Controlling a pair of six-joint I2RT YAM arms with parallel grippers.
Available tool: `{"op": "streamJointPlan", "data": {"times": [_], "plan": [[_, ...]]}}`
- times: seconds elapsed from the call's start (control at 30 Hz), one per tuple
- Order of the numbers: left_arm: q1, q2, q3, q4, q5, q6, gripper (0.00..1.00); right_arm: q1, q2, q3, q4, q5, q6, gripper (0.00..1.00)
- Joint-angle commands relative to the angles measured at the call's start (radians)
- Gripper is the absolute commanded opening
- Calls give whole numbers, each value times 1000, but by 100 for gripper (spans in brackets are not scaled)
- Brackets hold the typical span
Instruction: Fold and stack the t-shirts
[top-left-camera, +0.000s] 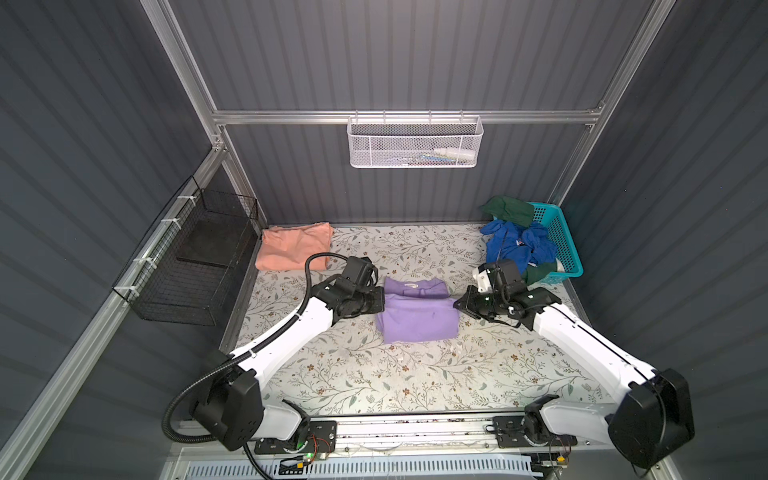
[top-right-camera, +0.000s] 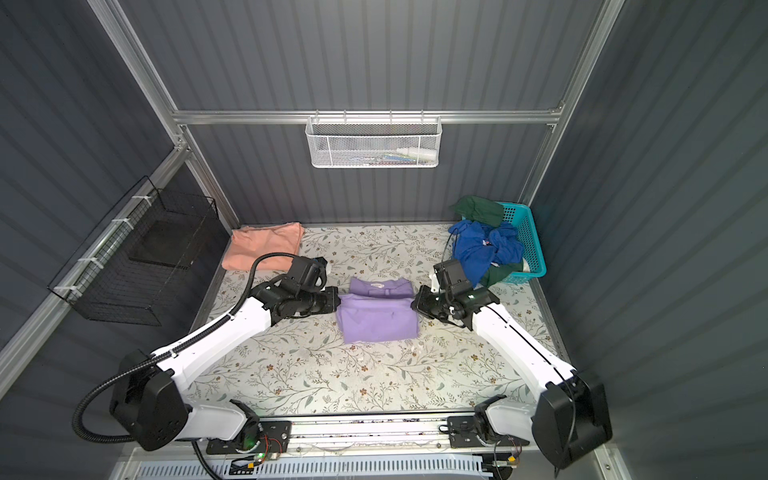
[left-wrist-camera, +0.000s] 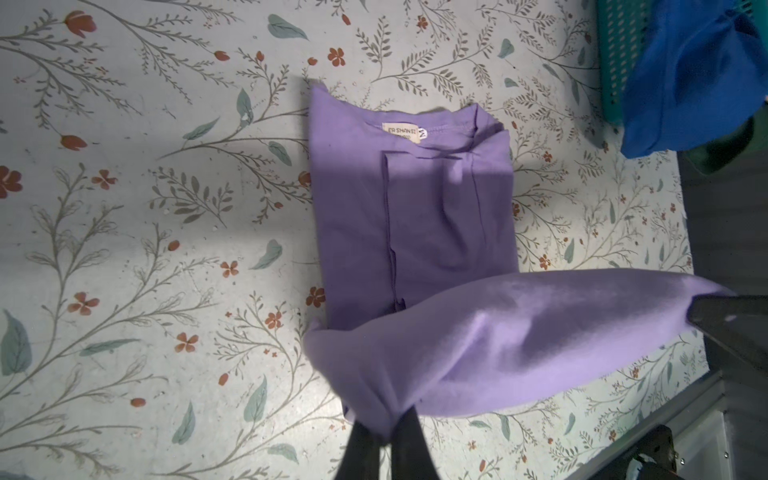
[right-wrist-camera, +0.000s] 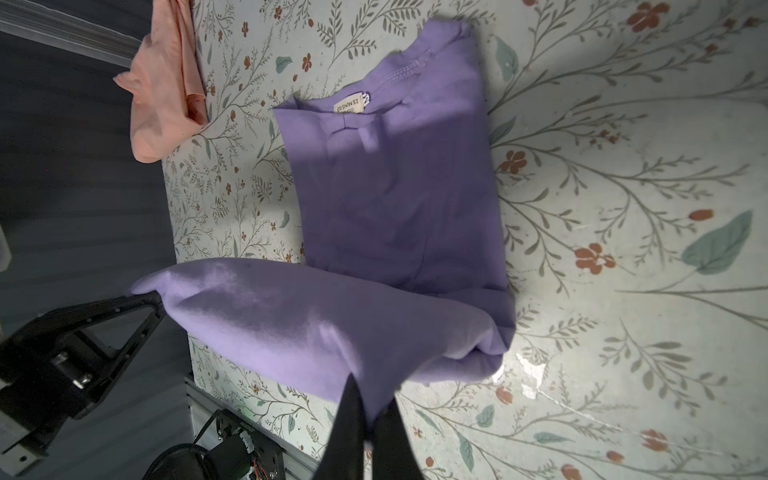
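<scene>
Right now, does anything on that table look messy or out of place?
Yes: blue clothes spill over the rim of the turquoise basket, and a white chipped patch mars the floral table cover beside the purple t-shirt.

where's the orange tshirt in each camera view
both top views: orange t-shirt at the far left corner of the table
left wrist: not in it
right wrist: orange t-shirt at the table edge, past the lavender t-shirt's collar
shared landmark: the lavender t-shirt
</scene>
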Motion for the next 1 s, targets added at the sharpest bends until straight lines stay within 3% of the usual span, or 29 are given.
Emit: {"op": "streamJointPlan", "data": {"times": [0.0,0.4,0.5,0.53,0.57,0.6,0.63,0.67,0.7,0.8,0.97], "plan": [[25,59,67,13,26,53,0,-30,60,72,3,-25,-67,0],[93,345,290,43,12,123,0,-105,379,281,40,-57,-121,1],[116,439,398,59,-5,140,3,-122,465,344,40,-10,-139,2],[120,466,422,67,-9,144,4,-128,493,367,36,31,-146,8],[124,494,440,89,-13,151,12,-137,528,392,34,43,-155,29],[129,518,444,112,-33,158,45,-145,560,415,44,34,-169,49],[134,532,449,122,-69,158,76,-150,584,431,51,36,-178,60],[140,540,451,127,-122,161,93,-158,601,447,48,43,-179,67],[149,542,448,132,-155,165,99,-164,611,460,40,48,-180,72],[159,497,418,141,-201,196,100,-170,579,428,64,50,-188,81],[160,394,316,173,-185,213,100,-167,523,336,104,12,-168,82]]}}
